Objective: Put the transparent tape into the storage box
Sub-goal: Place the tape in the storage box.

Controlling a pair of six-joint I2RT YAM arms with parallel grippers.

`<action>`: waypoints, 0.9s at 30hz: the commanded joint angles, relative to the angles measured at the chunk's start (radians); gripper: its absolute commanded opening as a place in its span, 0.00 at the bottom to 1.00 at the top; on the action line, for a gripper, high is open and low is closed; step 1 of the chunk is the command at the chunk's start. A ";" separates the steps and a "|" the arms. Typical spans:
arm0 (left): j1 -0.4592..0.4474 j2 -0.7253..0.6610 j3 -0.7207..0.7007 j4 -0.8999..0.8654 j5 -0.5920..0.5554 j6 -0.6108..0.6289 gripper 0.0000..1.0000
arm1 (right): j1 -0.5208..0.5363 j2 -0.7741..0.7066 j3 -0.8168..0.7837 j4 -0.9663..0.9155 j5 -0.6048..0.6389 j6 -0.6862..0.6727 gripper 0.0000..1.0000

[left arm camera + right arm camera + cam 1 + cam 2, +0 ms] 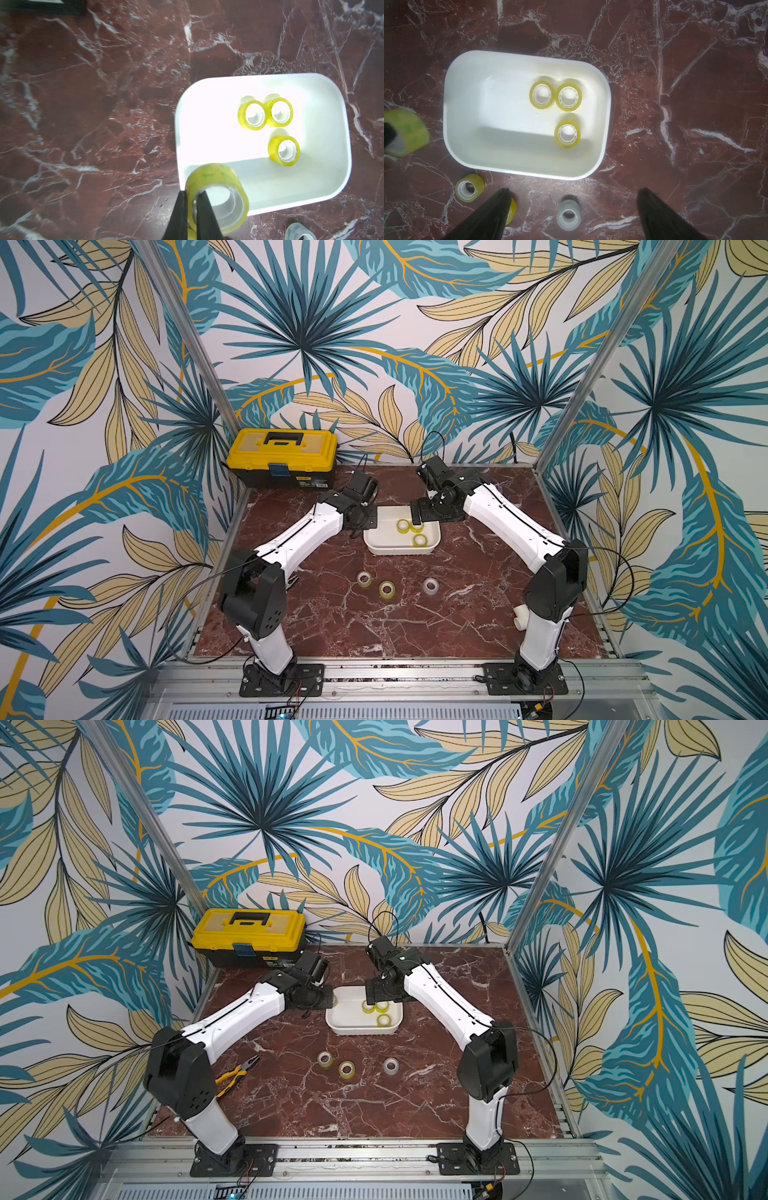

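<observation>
The white storage tub [446,116] holds three yellowish tape rolls [567,134], two touching. The left gripper [192,194] pinches a fourth roll [218,182] beside its rim; the right gripper [574,190] gapes empty. Three more rolls [387,589] lie on the table [415,626].

Both reaching forward, left pincer [192,194] clamps on a tape roll [216,176] while right pincer [574,190] gapes wide.

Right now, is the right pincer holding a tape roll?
No, the right pincer stands wide open and empty above the storage box.
</observation>
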 commanded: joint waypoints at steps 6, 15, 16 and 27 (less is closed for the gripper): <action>-0.013 0.217 0.199 -0.018 0.026 0.072 0.00 | -0.004 -0.053 -0.043 -0.016 0.021 0.022 1.00; -0.013 0.363 0.306 -0.026 0.030 0.091 0.00 | -0.007 -0.064 -0.083 -0.016 0.024 0.032 1.00; -0.013 0.375 0.310 -0.024 0.033 0.089 0.00 | -0.008 -0.065 -0.087 -0.017 0.023 0.034 1.00; -0.012 0.434 0.353 0.002 0.055 0.069 0.00 | -0.011 -0.059 -0.108 -0.014 0.011 0.042 1.00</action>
